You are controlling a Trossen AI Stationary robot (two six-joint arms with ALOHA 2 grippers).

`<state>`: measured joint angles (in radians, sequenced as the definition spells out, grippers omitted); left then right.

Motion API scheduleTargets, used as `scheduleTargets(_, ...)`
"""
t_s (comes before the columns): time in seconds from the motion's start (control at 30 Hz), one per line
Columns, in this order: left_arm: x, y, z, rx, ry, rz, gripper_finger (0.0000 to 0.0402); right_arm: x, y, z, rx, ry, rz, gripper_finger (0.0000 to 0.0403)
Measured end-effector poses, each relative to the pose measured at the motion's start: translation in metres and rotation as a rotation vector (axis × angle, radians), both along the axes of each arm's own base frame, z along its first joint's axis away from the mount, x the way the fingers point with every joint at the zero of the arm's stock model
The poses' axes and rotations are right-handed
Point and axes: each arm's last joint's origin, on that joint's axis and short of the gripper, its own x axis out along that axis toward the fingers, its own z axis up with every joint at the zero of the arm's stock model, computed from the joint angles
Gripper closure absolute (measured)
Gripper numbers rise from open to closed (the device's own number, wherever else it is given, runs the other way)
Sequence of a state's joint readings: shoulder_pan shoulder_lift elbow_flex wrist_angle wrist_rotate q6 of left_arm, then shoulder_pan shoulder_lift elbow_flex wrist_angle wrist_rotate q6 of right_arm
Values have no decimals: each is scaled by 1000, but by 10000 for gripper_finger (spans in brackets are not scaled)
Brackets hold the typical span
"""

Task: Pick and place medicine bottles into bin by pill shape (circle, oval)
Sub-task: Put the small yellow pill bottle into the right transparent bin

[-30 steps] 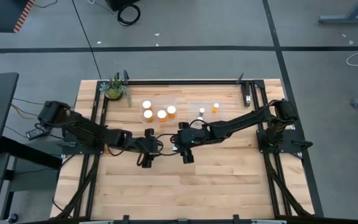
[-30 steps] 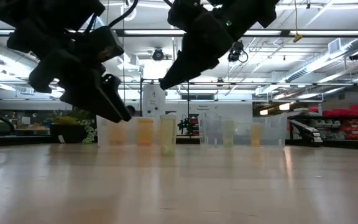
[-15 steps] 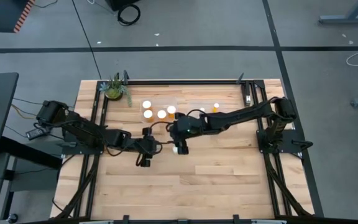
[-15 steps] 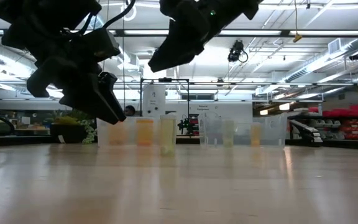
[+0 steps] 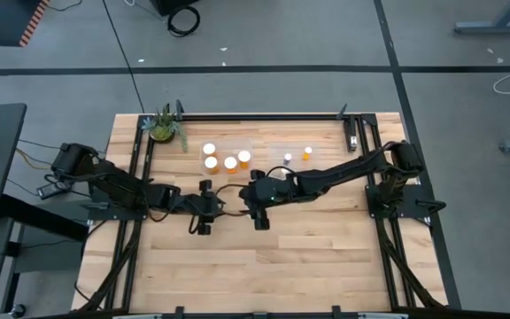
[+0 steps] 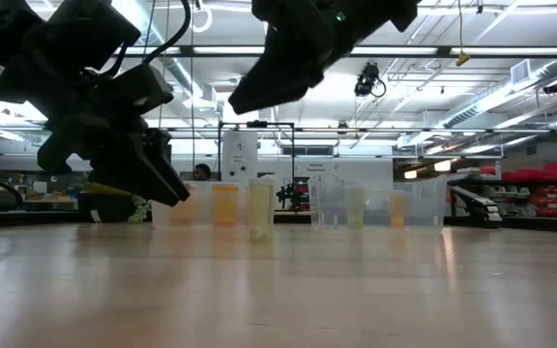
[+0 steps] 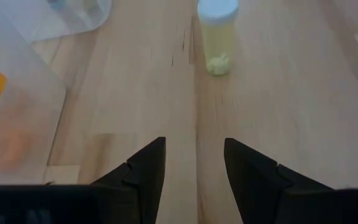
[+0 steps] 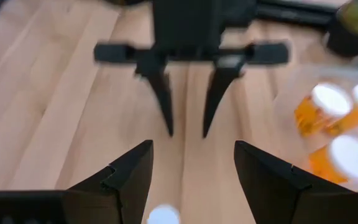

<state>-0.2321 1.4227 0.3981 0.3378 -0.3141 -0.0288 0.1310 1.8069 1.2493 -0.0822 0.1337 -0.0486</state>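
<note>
The main risk is the two arms crowding one bottle: a loose medicine bottle (image 7: 217, 34) with pale yellow pills stands upright on the wooden surface (image 5: 326, 257), just in front of the clear bins, and both pincers point at it from opposite sides. The right pincer (image 8: 191, 144) hangs high above it with its fingers wide apart and nothing in them, the bottle's white cap showing directly below. The left pincer (image 7: 194, 142) sits low and near, its fingers apart with a narrower gap, also empty, the bottle straight ahead of it. If both close in together, fingers could clash or one could tip the bottle, which would probably roll. A descent from above that is slightly off centre could land a finger on the cap rather than beside it. The left bin (image 6: 162, 205) and right bin (image 6: 428, 205) stand close, so a misread pill shape would send the bottle to the wrong one
</note>
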Motion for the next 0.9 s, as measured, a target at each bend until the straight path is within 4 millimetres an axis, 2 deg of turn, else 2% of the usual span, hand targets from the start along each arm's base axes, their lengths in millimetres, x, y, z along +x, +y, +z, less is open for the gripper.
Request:
scheduleTargets(0.2, -5, 1, 8, 9, 3, -8, 230, 9, -16, 22, -7, -23, -36, 174)
scheduleTargets(0.33, -14, 2, 19, -2, 3, -1, 230, 15, -28, 46, -25, -47, -53, 176)
scheduleTargets(0.53, -25, 0, 35, -26, -32, -13, 230, 18, -27, 63, -41, -69, -41, 176)
scheduleTargets(0.67, -29, -2, 37, -35, -19, -16, 230, 21, -20, 53, -42, -32, -25, 176)
scheduleTargets(0.9, -32, -5, 34, -25, 12, 3, 230, 35, -6, 8, -35, 84, -8, 176)
